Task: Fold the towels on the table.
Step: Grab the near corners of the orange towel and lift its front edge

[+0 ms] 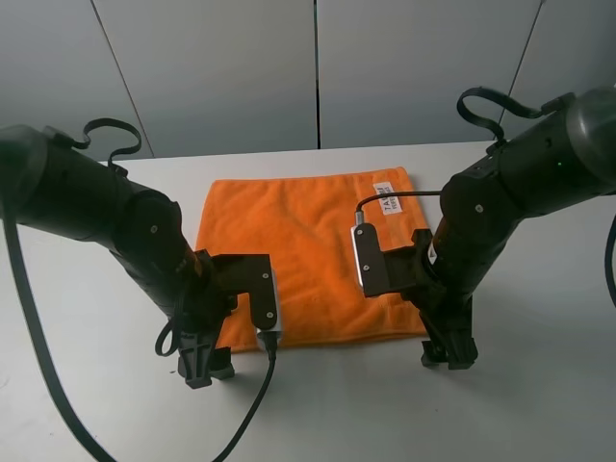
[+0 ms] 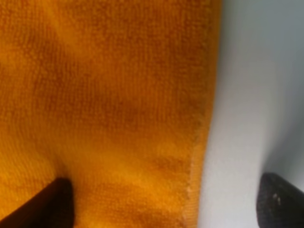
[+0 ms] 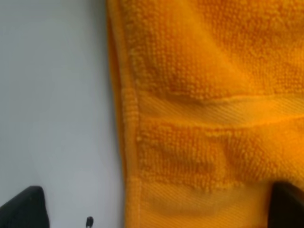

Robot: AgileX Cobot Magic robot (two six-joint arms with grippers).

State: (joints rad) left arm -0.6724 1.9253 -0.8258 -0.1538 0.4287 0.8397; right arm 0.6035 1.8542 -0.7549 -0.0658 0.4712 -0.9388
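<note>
The orange towel [image 1: 298, 250] lies flat on the white table [image 1: 539, 385], with its white label [image 1: 387, 197] at the far right corner. My left gripper [image 1: 204, 371] is down at the towel's near left corner. In the left wrist view it [image 2: 164, 206] is open, one finger [image 2: 47, 204] over the towel [image 2: 109, 104] and the other [image 2: 280, 199] over bare table. My right gripper [image 1: 450, 354] is at the near right corner. In the right wrist view it [image 3: 156, 211] is open across the towel's side hem, near the woven band [image 3: 204, 114].
Grey wall panels [image 1: 318, 67] stand behind the table's far edge. Black cables [image 1: 252, 404] hang from both arms. Wrist camera brackets [image 1: 371, 255] hang over the towel's near part. A tiny dark speck [image 3: 89, 221] marks the table by the right gripper.
</note>
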